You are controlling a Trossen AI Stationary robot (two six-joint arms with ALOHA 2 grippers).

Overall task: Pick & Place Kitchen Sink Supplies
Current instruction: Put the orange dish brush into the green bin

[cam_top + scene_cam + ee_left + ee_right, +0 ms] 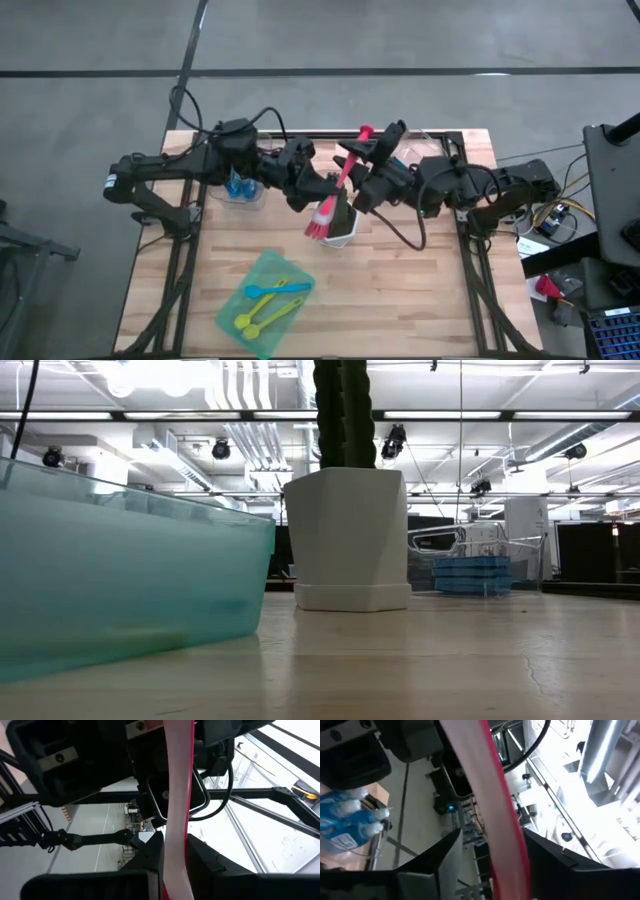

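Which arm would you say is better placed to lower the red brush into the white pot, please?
Probably the right. Its gripper sits high on the red brush handle, above the white pot. The left gripper grips lower, nearer the bristles.

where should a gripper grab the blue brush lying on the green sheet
Grip the blue brush mid-handle, coming straight down from above. It lies flat on the green sheet, and the handle is its thin, straight part; the lime brushes lie close beside it.

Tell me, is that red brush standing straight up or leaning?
Leaning. In the high view the red brush slants, bristles low by the white pot, handle end up toward the right gripper.
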